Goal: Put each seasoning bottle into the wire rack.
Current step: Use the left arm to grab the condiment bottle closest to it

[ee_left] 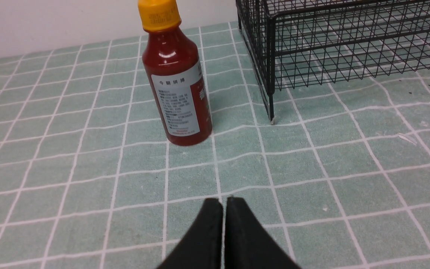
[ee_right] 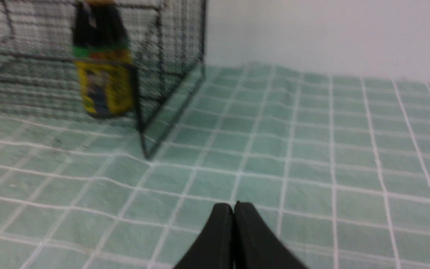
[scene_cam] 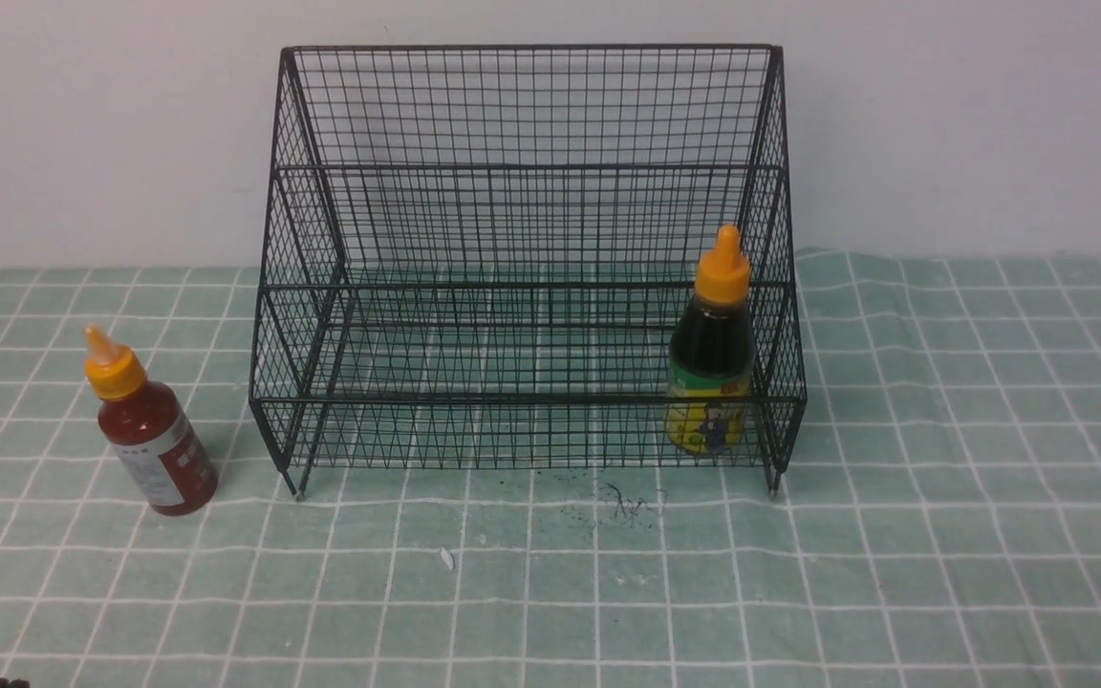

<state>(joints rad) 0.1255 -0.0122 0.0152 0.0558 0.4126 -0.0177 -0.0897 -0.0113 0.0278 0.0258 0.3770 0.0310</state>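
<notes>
The green-checked table (scene_cam: 942, 535) carries the wire rack (scene_cam: 527, 239), which stands against the wall. Only the front view takes in the whole rack with both bottles. The dark bottle (scene_cam: 711, 354) stands upright in the lowest front tier at the rack's right end. The red-brown bottle (scene_cam: 154, 435) stands on the table outside the rack, near its left front foot.

The left wrist view shows that bottle's white label close up, headed by four Chinese characters; the small print is unreadable. The blurred right wrist view shows the dark bottle's green and yellow label, with no legible writing.

Only the wrist views show the left end effector (ee_left: 224, 203) and right end effector (ee_right: 233, 205), each pinched together, empty, well apart from the bottles.
</notes>
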